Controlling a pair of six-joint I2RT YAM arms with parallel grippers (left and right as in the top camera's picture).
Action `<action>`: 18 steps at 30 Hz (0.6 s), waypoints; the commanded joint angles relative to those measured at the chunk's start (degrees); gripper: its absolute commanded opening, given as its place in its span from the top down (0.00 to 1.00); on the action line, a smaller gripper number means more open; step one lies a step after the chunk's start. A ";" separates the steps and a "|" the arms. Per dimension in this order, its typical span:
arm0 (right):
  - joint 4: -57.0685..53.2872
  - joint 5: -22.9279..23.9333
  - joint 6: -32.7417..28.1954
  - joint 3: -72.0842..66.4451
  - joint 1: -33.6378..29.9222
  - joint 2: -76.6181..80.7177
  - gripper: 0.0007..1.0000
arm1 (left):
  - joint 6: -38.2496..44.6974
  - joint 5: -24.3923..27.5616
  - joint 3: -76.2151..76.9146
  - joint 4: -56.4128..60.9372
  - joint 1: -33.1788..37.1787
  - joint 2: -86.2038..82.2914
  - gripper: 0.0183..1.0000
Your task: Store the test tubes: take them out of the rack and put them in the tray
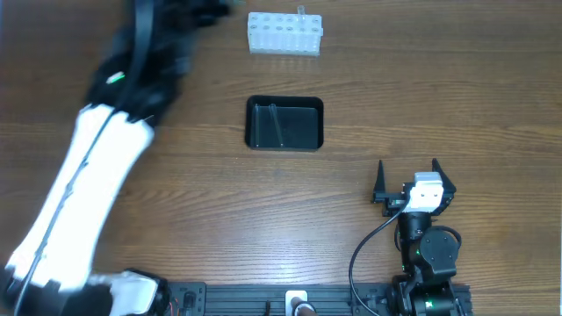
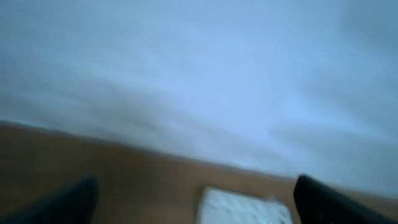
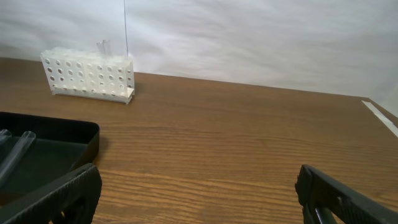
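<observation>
Jaws, left: spread wide with nothing between them. The left arm (image 1: 105, 167) runs up the left side of the top view to the upper edge. Its wrist view has the rack (image 2: 245, 208) low in the frame, ahead of the fingers. This looks like an approach for the next pick.
Jaws, right: also spread and empty, at the lower right of the top view, well apart from both rack and tray. The right arm (image 1: 426, 237) sits folded close to its base, likely parked to leave the other arm room.
Rack: white with rows of round holes, at the top centre of the top view on the tabletop (image 1: 457, 96). Its long side faces the tray, which keeps the carry short.
Tray: black and shallow with an open top (image 1: 285, 104), at the centre of the top view between the rack and the arm bases. It is low enough for tubes to lie flat.
Tubes in tray: two clear tubes (image 3: 17, 152), as far as can be made out, lying side by side in the tray's left half.
Tube in rack: one upright tube (image 1: 301, 11), toward the rack's right end, held vertical by its hole.
Count: two arms, one rack, one tray, three tubes.
Progress: judged nearly done, with one tube left to move.
</observation>
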 commanded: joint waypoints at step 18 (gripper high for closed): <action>-0.22 -0.26 0.31 -0.35 -0.04 -0.52 0.01 | 21.53 18.80 -63.58 27.58 11.61 -55.47 0.00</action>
